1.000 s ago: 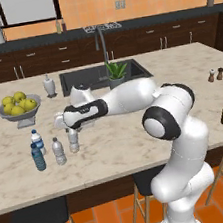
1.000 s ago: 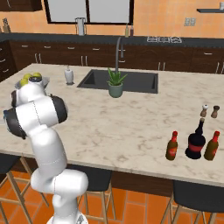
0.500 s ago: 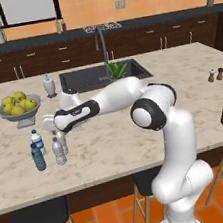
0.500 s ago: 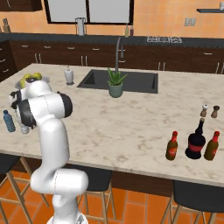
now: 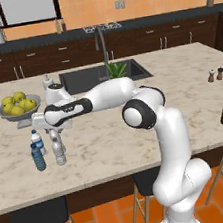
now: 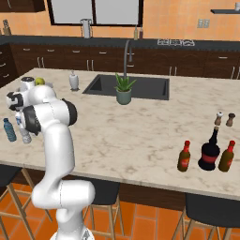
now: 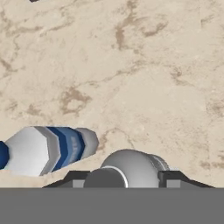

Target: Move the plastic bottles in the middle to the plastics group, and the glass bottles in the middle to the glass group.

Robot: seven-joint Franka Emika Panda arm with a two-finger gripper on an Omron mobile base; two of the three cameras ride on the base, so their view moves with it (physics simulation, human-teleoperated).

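My gripper (image 5: 52,127) reaches far left over the island counter and is shut on the dark grey cap of a clear plastic bottle (image 5: 54,140), which leans under it. In the hand view the cap (image 7: 129,166) sits between the two fingertips (image 7: 74,178). A second clear plastic bottle (image 5: 60,154) stands just in front of it. The plastics group is right beside them: the blue-labelled bottle (image 5: 37,140) (image 7: 43,148) and the blue-tinted bottle (image 5: 38,158) (image 6: 9,130). Three glass bottles stand together at the far right, two brown with red caps (image 6: 184,157).
A bowl of lemons (image 5: 17,106) and a white soap dispenser (image 5: 47,83) stand behind the gripper. The sink (image 5: 101,77) and a potted plant (image 6: 123,90) lie mid-counter. Salt and pepper shakers (image 5: 215,74) sit at the right. The counter's front edge (image 5: 93,179) is close to the bottles.
The arm has swung left along the counter with the clear bottle, from beside the other clear bottle to a spot behind it, close to the blue-labelled bottle.
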